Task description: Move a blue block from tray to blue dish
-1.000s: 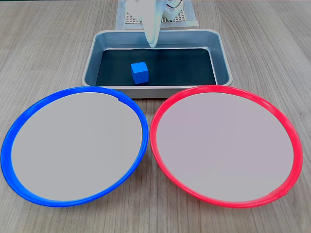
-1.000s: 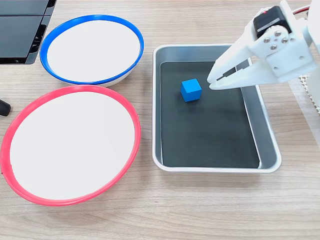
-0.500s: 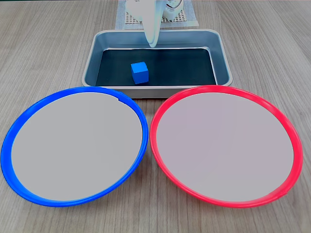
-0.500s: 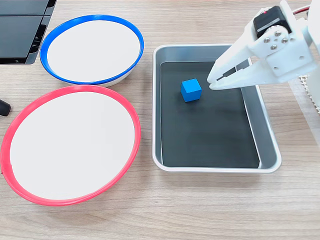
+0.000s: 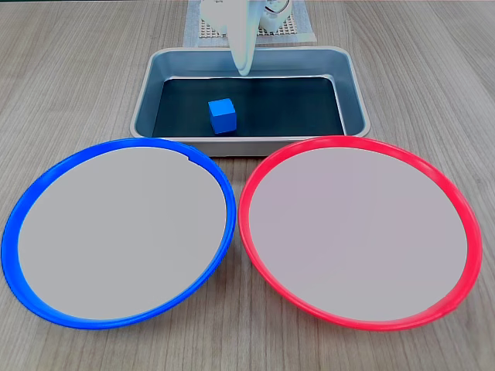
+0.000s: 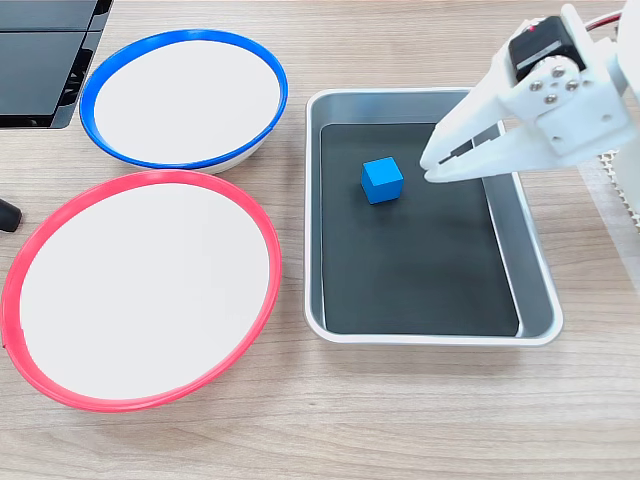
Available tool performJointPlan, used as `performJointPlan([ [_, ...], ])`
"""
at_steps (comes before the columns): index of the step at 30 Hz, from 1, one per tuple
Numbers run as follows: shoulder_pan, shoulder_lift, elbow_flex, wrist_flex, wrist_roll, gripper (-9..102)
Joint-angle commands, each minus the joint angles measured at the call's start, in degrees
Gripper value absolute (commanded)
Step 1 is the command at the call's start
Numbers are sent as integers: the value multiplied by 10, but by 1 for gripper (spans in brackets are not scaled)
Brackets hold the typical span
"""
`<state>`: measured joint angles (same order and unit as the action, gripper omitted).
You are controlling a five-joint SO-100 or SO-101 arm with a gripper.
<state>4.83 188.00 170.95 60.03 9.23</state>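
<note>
Nowhere legible writing; blue block sits in tray.

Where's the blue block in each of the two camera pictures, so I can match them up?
A fixed view: the blue block sits left of centre on the tray's dark bottom, upper middle of the picture.
A fixed view: the blue block lies in the tray's upper part, left of centre.
Shared landmark: the blue dish.

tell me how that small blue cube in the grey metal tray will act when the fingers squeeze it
The small bright blue cube looks rigid, with crisp edges and flat faces, so it should probably hold its shape and offer parallel sides to grip. Sitting flat on the grey metal tray's dark bottom, it seems unlikely to roll. Its faces look smooth, so it might slide if nudged off-centre.
</note>
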Motion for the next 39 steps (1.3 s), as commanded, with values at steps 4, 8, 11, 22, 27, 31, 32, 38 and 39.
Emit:
performJointPlan([
  [4,1,-192,-187,53,-352,0],
  [8,25,-377,-307,97,-449,0],
  [11,29,-522,-386,111,-463,7],
  [22,87,-776,-522,85,-476,28],
  [27,105,-823,-536,87,-487,26],
  [31,109,-846,-525,63,-483,24],
  [32,109,-852,-520,55,-483,24],
  [38,98,-890,-530,47,-458,24],
  [39,95,-896,-534,50,-451,24],
])
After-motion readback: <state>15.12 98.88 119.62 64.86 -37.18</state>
